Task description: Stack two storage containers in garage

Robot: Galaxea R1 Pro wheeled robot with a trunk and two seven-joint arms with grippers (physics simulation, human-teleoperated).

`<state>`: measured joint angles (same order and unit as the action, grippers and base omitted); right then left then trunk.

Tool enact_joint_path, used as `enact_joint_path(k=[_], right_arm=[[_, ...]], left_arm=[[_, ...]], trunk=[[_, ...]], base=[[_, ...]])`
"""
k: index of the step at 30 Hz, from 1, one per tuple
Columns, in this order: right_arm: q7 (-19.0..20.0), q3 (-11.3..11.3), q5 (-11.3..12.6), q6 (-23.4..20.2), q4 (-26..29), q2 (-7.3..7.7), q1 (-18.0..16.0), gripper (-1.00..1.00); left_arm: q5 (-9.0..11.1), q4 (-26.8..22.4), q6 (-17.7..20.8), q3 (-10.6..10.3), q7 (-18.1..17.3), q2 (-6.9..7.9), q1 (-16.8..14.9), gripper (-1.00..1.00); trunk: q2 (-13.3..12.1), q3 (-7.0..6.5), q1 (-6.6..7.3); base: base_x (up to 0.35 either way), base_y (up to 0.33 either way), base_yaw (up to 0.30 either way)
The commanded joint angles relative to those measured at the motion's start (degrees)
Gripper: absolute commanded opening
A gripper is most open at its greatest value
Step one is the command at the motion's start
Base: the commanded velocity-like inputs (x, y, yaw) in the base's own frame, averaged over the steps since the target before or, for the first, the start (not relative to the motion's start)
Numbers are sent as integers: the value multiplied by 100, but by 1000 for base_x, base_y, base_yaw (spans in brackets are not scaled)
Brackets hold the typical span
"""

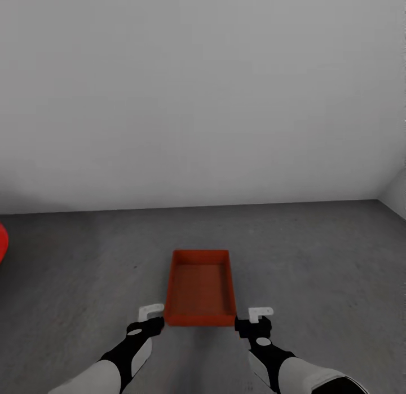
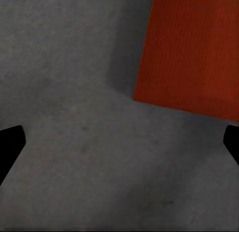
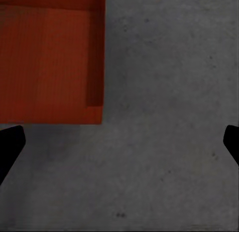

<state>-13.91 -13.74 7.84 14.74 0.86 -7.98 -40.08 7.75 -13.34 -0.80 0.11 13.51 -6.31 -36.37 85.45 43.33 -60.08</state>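
One orange-red storage container [image 1: 200,287] lies open side up on the garage's dark grey floor [image 1: 316,258], straight ahead of me. My left gripper [image 1: 149,318] hovers by its near left corner, and my right gripper [image 1: 256,319] by its near right corner. Both are open and hold nothing. In the left wrist view the container [image 2: 191,52] lies off to one side of the left gripper [image 2: 119,142], whose dark fingertips [image 2: 10,142] stand wide apart over bare concrete. The right wrist view has the container [image 3: 50,57] beside the open right gripper [image 3: 119,142] in the same way.
A plain grey-white wall [image 1: 203,100] stands behind the container. It meets a side wall [image 1: 397,193] at the far right. A sliver of the red car [image 1: 2,243] shows at the left edge. Concrete floor stretches to both sides of the container.
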Motion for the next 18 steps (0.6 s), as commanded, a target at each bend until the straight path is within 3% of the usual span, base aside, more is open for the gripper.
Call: enact_joint_path(k=[1,6,18], right_arm=[[-14,-49,60,21,-7,-2,-3,100],[-13,-49,60,26,-7,-2,-5,100],[-13,-49,60,29,-7,-2,-4,100]], left_arm=[[51,-2,-8,-2,12,0,-2,100],[51,-2,-14,-10,6,2,-2,100],[60,-2,-13,-1,11,-2,-1,100]], trunk=[[3,4,4],[3,4,4],[-38,-14,26]], base=[[-345,0,0],[-215,0,0],[-19,0,0]])
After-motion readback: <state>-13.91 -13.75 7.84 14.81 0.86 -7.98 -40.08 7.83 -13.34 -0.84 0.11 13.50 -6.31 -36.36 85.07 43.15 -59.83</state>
